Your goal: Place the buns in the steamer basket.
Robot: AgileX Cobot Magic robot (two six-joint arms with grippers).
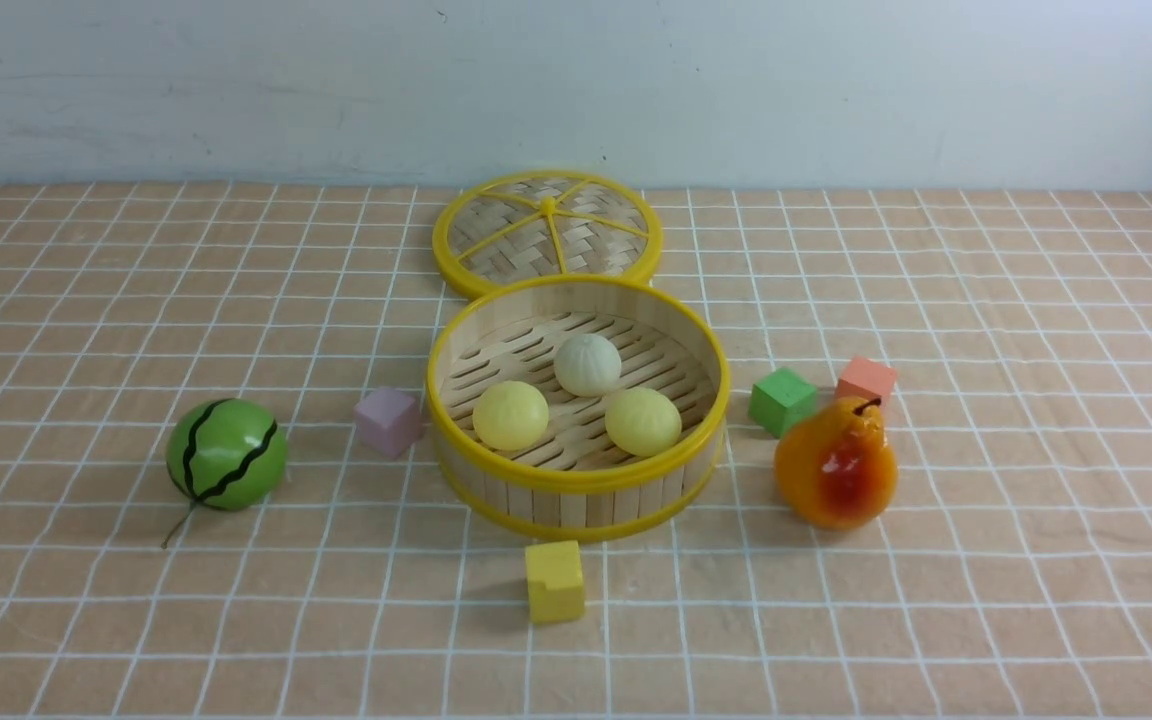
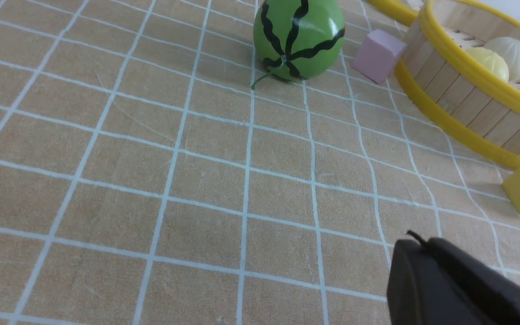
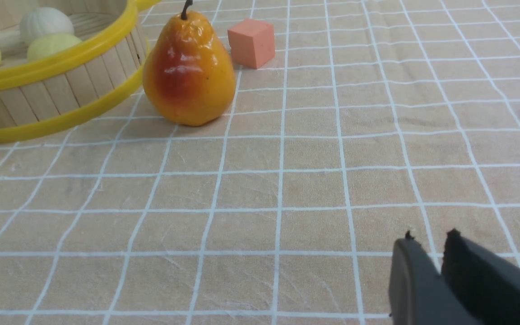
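Three buns [image 1: 587,364] inside bamboo steamer basket [image 1: 576,480]

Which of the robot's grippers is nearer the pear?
Right. The right gripper has the pear in its camera view; the left gripper sits on the watermelon's side.

A lab-style test bench: grid-printed tablecloth [image 1: 136,620], bare pale wall [image 1: 836,90], toy pear [image 1: 836,465] and blocks
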